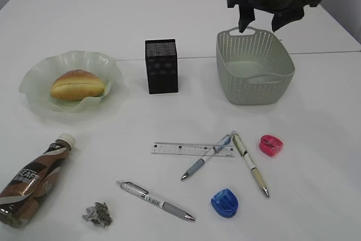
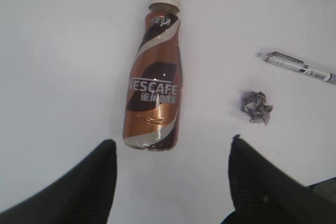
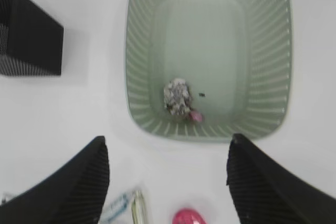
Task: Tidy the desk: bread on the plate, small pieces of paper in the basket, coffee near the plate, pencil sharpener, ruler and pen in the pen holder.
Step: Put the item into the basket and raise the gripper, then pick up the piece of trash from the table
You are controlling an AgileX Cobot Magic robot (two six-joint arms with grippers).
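The right gripper [image 3: 167, 182] hangs above the basket [image 3: 139, 66] with its jaws spread wide and empty. Two small pieces of paper [image 3: 177, 97] lie on the basket floor near the closer wall. The pen holder [image 3: 29, 40] stands apart at left. A pink object [image 3: 189, 217], possibly a pencil sharpener, lies on the desk [image 3: 79, 103] at the bottom edge

White counter [image 1: 169, 26], seam across middle. Left: green wavy plate [image 1: 39, 77]. Centre: black mesh box [image 1: 162, 66]. Upper right: grey-green basket [image 1: 255, 86]. Lower left: brown bottle [image 1: 35, 180] lying down, paper ball [image 1: 98, 214] near it. Bottom middle: clear ruler [image 1: 180, 149], three pens [image 1: 155, 200] [image 1: 206, 157] [image 1: 250, 163], blue sharpener [image 1: 224, 202], pink sharpener [image 1: 271, 145].
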